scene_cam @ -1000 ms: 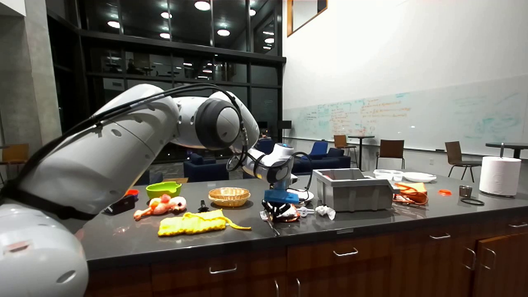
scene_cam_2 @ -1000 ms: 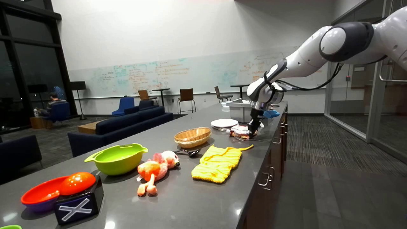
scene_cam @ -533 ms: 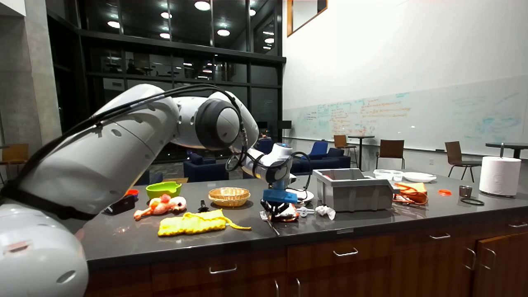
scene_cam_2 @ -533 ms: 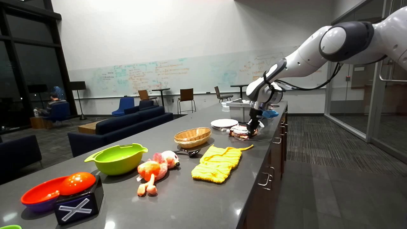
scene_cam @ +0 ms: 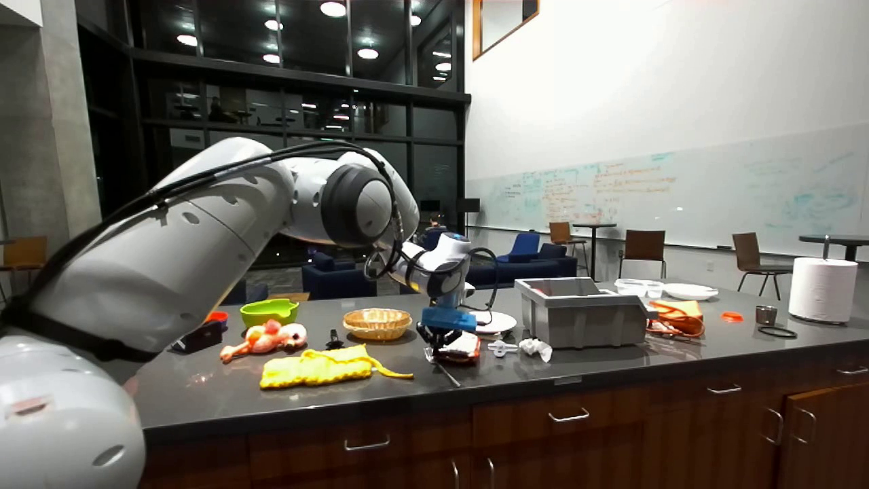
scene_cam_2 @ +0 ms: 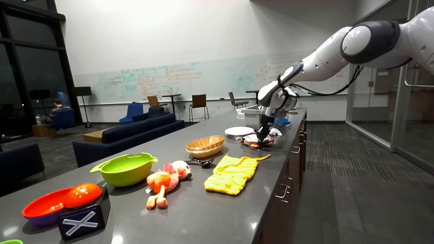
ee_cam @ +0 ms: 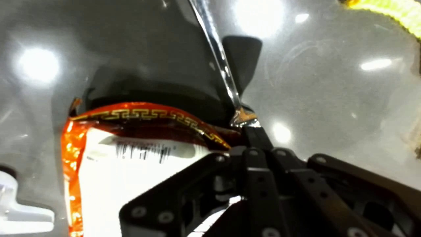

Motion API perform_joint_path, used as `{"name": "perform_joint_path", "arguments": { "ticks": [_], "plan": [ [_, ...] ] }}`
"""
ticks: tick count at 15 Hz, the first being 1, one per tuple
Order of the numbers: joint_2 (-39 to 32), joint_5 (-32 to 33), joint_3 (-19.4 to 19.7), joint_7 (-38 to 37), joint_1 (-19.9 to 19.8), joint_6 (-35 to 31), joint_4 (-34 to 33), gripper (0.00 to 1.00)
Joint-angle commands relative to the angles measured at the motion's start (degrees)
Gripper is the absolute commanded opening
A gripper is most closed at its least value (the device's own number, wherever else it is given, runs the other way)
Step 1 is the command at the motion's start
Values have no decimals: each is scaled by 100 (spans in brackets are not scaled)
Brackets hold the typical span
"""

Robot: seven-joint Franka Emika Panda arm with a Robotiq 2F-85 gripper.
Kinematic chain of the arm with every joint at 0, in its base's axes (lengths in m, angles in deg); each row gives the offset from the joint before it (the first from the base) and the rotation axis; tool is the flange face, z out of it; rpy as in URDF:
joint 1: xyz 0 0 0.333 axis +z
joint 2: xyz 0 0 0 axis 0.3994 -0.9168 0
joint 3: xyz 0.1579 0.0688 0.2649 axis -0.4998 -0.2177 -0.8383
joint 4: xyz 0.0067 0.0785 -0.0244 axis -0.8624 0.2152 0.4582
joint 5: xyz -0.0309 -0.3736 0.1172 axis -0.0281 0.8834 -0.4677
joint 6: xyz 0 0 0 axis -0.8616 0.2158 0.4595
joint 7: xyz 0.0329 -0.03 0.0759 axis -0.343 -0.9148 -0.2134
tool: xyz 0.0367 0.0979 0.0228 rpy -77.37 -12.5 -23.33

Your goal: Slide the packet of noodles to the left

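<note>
The fingers (ee_cam: 258,136) stand together at the edge of the packet of noodles (ee_cam: 131,174), which lies on the desk (ee_cam: 125,59) to their left in the wrist view; whether they pinch it I cannot tell; a fork (ee_cam: 221,59) lies just past their tips.

Packet of noodles (ee_cam: 125,179): red-orange border, white panel with black barcode stripes, gold key-pattern band
Gripper (ee_cam: 259,141): black
Arm (scene_cam: 210,210): white and dark grey
Counter (scene_cam_2: 217,217): dark grey
Cabinets (scene_cam: 557,448): reddish-brown wood grain
Knitted cloth (scene_cam_2: 232,174): bright yellow
Basket (scene_cam_2: 206,150): tan weave
Bowl (scene_cam_2: 127,174): lime green
Soft toy (scene_cam_2: 168,178): pink and orange, whitish face
Box (scene_cam_2: 84,223): black with a pale X
Plate (scene_cam_2: 239,131): white
Bin (scene_cam: 584,326): grey
Whiteboard (scene_cam: 713,183): white with teal and orange writing
Fork (ee_cam: 218,52): silver
Sofa (scene_cam_2: 145,131): navy blue
</note>
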Motion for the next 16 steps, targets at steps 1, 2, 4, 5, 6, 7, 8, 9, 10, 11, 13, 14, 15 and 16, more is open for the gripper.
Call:
{"name": "perform_joint_path", "arguments": {
  "ticks": [1,2,4,5,6,7,8,9,10,11,13,14,15,16],
  "plan": [
    [220,2,-163,247,5,26,203,0],
    [226,8,-196,290,26,23,216,0],
    [242,14,-244,391,62,46,233,0],
    [252,20,-259,437,84,54,248,0],
    [258,17,-279,477,102,71,259,0],
    [266,19,-295,518,123,80,276,0],
    [285,30,-309,577,148,80,315,0],
    [298,36,-321,622,171,93,342,0],
    [311,55,-328,685,205,91,374,0],
    [333,72,-334,732,240,100,411,0],
    [389,101,-350,854,313,112,511,0],
    [429,118,-357,911,350,124,575,0],
    [469,133,-367,953,384,144,636,0],
    [500,151,-370,1003,422,146,693,0]
  ]
}}
